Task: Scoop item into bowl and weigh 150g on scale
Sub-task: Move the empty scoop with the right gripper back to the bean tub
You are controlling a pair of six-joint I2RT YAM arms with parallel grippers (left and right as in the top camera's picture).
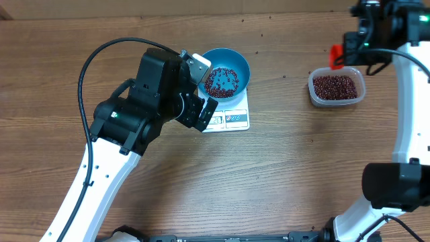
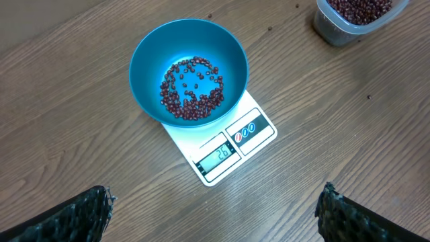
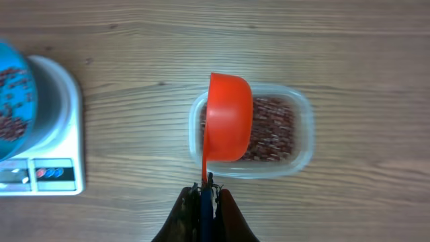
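Observation:
The blue bowl (image 1: 226, 62) stands on the white scale (image 1: 232, 119) and holds a thin layer of red-brown beans (image 2: 191, 91). The scale's display (image 2: 217, 155) shows digits. My left gripper (image 2: 215, 202) hovers open high up, just left of the scale, with nothing between its fingers. My right gripper (image 3: 208, 191) is shut on the blue handle of the red scoop (image 3: 228, 117). The scoop hangs tilted above the clear container (image 3: 304, 151), which holds more beans (image 3: 272, 128). In the overhead view the scoop (image 1: 335, 56) sits just behind the container (image 1: 336, 87).
The left arm (image 1: 127, 121) crosses the table's left half, and its wrist is high up, to the left of the bowl. The right arm (image 1: 406, 101) runs along the right edge. Bare wooden tabletop (image 1: 282, 168) lies between the scale and the container.

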